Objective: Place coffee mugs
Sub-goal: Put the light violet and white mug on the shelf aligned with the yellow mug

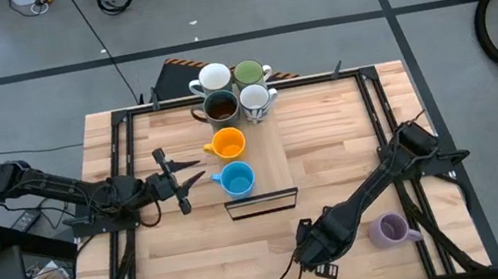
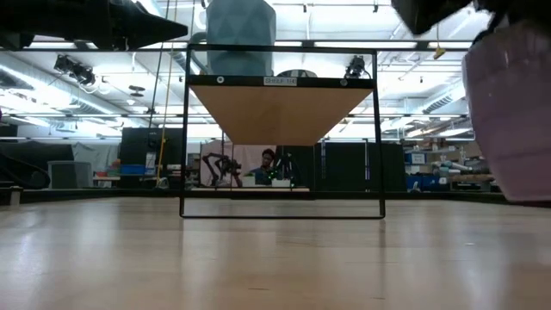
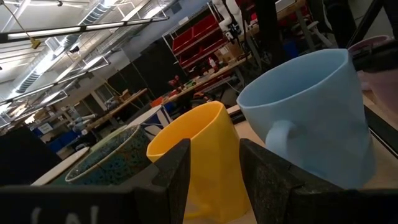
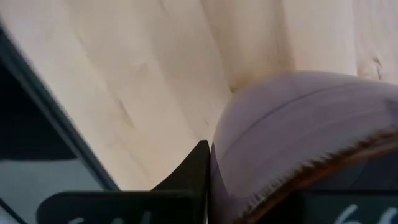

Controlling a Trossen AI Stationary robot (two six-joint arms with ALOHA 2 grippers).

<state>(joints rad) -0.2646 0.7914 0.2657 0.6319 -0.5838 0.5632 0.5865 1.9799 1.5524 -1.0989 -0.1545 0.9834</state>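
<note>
Pale purple ceramic fills the right wrist view: the right gripper has its fingers closed on the thin wall of the held purple mug, one finger against the outer side. The other finger is not clearly shown.

The pinch takes only the rim wall, so the mug could likely pivot or slip if the arm swings fast or stops hard. The low view shows this mug hanging just clear of the table, so a shallow path could catch its base on the wood. The black wire frame stands between the right gripper and the row of mugs, and a low crossing could snag it.

From above, the held mug is hidden under the right gripper, near the front of the table. The second purple mug sits on the wood just beside the right arm, where the arm could brush it.

The left gripper has its fingers apart and empty. It points at the gap between the orange mug and the blue mug, close enough to nudge either. Beyond them, at the far edge, four more mugs cluster: the white mug, the green mug, the dark mug and the patterned white mug
</note>
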